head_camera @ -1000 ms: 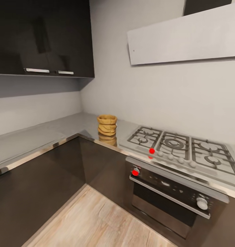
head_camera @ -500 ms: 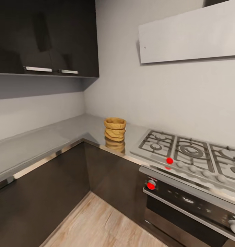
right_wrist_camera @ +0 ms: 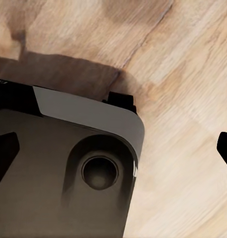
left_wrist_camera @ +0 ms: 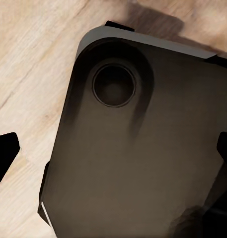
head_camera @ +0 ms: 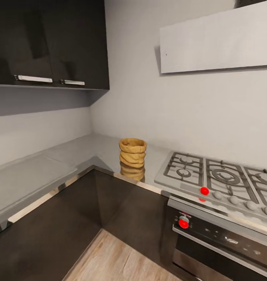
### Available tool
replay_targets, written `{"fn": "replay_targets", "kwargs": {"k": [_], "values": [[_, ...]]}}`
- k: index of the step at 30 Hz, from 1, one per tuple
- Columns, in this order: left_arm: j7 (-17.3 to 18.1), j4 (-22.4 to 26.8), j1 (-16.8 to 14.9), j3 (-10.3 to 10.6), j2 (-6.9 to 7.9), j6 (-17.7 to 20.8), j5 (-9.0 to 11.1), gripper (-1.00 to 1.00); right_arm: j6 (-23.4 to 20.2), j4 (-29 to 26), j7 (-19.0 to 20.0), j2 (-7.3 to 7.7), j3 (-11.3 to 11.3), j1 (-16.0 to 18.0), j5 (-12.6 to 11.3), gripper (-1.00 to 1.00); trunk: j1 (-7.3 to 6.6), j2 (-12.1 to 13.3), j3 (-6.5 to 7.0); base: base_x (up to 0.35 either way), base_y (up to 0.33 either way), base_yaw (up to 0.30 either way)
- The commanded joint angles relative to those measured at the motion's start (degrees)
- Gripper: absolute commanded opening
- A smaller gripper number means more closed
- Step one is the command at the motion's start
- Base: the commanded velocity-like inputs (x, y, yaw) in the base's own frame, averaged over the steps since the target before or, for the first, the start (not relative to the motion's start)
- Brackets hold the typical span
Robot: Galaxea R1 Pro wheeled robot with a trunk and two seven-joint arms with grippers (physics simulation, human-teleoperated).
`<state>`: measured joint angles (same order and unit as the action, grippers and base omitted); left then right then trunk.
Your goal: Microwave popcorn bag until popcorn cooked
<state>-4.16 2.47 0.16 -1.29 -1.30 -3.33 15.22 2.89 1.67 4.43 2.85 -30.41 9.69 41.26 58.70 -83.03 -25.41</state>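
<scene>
One popcorn bag (head_camera: 132,152) stood upright on the countertop (head_camera: 39,175), left of the hob (head_camera: 219,179). Both grippers, fingers spread, hung over the robot's base (left_wrist_camera: 138,163), far from it.

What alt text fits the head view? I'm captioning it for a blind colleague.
A tan popcorn bag stands upright on a glossy grey countertop in a kitchen corner, beside a gas hob. A black oven sits below the hob, with dark cupboards above on the left.
</scene>
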Motion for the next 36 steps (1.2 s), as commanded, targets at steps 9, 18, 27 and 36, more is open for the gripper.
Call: {"fn": "replay_targets", "kwargs": {"k": [9, 18, 27, 36], "values": [[-2.7, 0.1, 0.0, -0.4, -0.1, -0.2, 0.8, 1.0, 0.5, 0.2, 0.0, 0.05, -0.5, 0.1, 0.3, 1.0, 0.01, 0.0, 0.52, 0.017, 0.021, -0.167], [-9.4, 0.1, 0.0, -1.3, -1.27, -3.7, 4.9, 1.0, 0.7, 0.2, 0.0, 0.35, -0.6, 0.1, 0.3, 1.0, 0.01, 0.0, 0.72, 0.0, 0.0, -0.061], [-9.5, 0.1, 0.0, -1.3, -1.43, -4.9, 5.1, 1.0, 0.6, 0.2, 0.0, 0.4, -0.6, 0.1, 0.3, 1.0, -1.09, 2.0, 1.62, 0.0, 0.0, 0.0], [-9.4, 0.0, 0.0, -1.3, -1.42, -4.9, 5.1, 1.0, 0.5, 0.2, 0.0, 0.42, -0.6, 0.1, 0.3, 1.0, -3.06, 5.6, 3.24, 0.0, 0.0, 0.0]]}}
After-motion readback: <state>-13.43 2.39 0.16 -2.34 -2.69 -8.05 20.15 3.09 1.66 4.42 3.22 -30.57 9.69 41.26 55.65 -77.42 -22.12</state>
